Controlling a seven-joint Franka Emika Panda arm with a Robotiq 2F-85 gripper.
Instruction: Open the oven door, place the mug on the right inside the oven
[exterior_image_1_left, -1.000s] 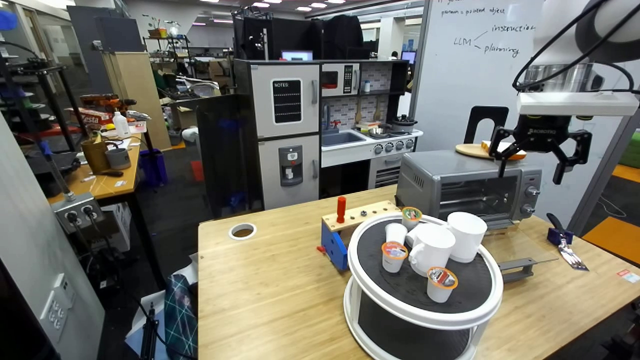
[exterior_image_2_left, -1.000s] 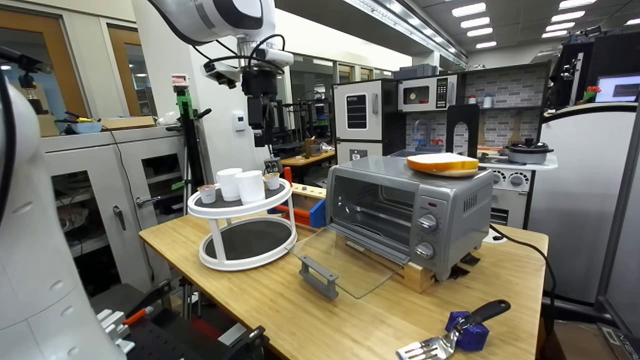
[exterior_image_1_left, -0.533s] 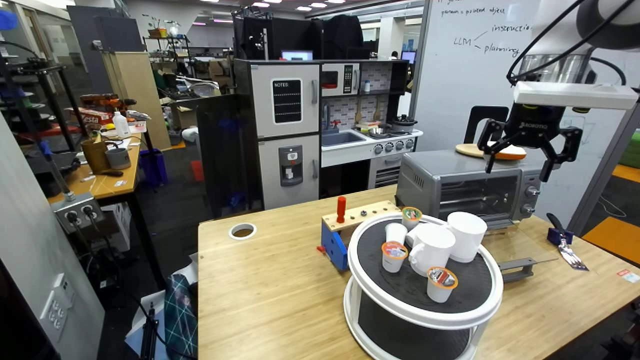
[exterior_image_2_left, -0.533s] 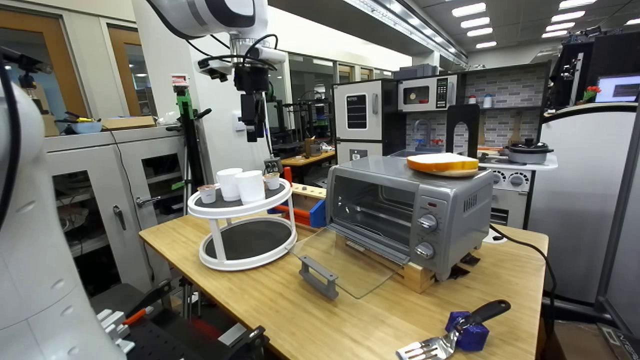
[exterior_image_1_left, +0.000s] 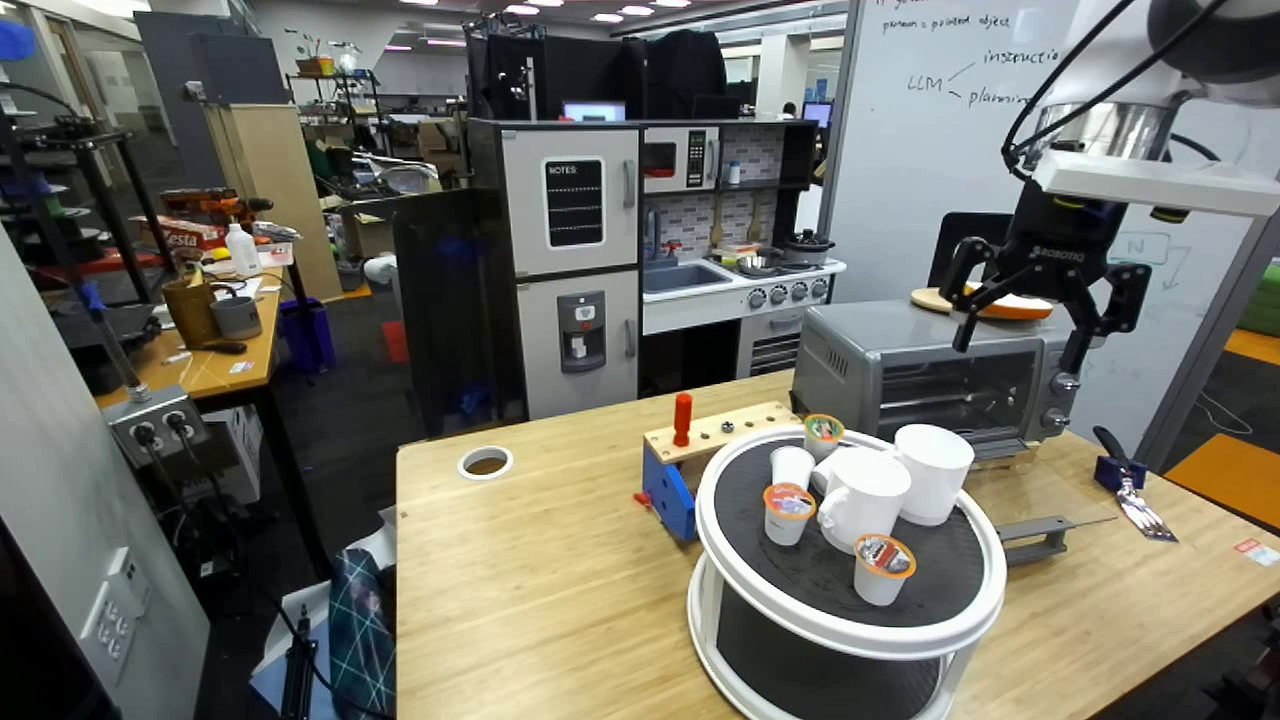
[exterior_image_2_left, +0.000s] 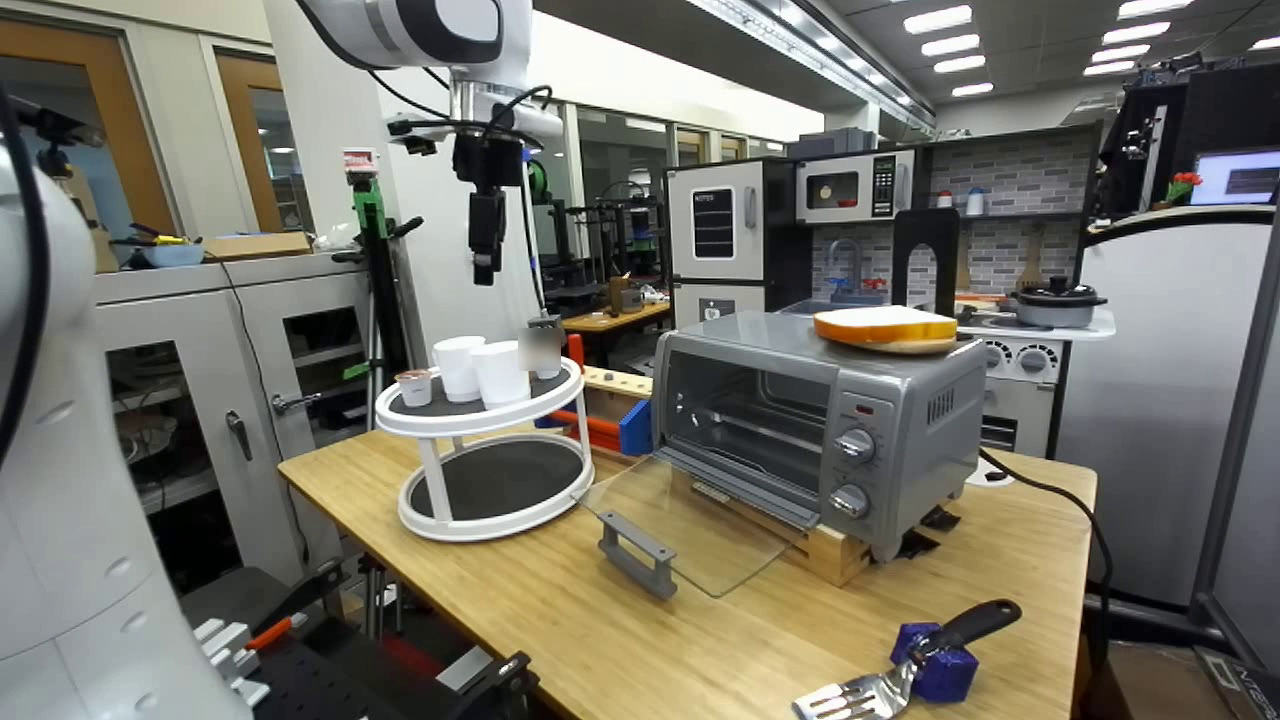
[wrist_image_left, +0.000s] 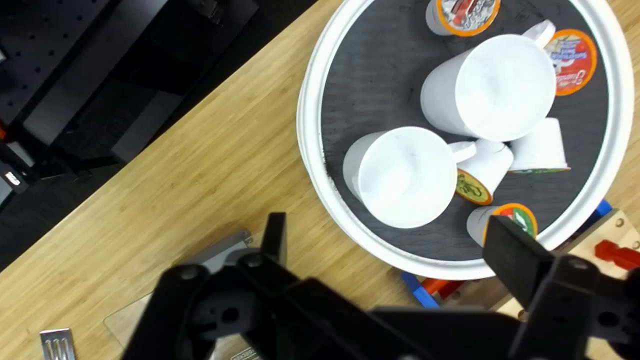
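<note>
White mug (exterior_image_1_left: 935, 478), right-hand of two, stands upright on round two-tier stand (wrist_image_left: 370, 87), near lowered oven door (exterior_image_2_left: 700, 521). Pincer (exterior_image_1_left: 1017, 348) hangs higher, spread, nothing between. We judge mug light, stiff, slick, perhaps breakable; we would pinch opposite walls, clear of handle (wrist_image_left: 465, 149) crowded by small cup (wrist_image_left: 486, 169).

Ceiling lights (exterior_image_2_left: 936, 19) lit — grey cabinets (exterior_image_2_left: 225, 370), tall kitchen unit (exterior_image_1_left: 690, 315), dark floor (exterior_image_1_left: 352, 440), written-on whiteboard (exterior_image_1_left: 925, 155)

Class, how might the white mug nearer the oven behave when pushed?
The mug is probably rigid, looking smooth and undented. Upright and nearly straight-sided, it may slide before tipping. Its handle could nudge the small cup lying beside it.
</note>
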